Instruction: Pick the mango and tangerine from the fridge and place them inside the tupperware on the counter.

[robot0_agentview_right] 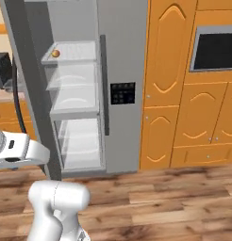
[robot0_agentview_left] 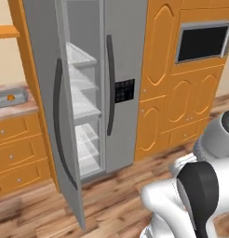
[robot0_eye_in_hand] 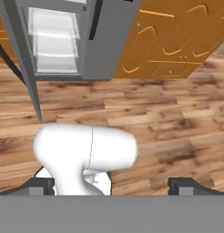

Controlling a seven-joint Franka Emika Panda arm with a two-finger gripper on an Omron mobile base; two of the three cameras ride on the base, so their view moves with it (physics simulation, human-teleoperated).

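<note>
While the fridge [robot0_agentview_right: 122,94] stands open, mango [robot0_agentview_right: 55,53] rests on its shelf.

The shallow grey rectangular tupperware [robot0_agentview_left: 9,98] is cut off by the left base view's left edge; the small orange round thing [robot0_agentview_left: 11,97] inside is too tiny to identify

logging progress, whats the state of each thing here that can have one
fridge: left door swung open, right door shut
tangerine: lying in the tupperware
tupperware: on the counter, holding the tangerine
mango: on a fridge shelf, not yet picked
pincer: open, nothing between its tips, aimed at the wooden floor in front of the fridge
wall oven: door shut
counter drawers: shut
</note>
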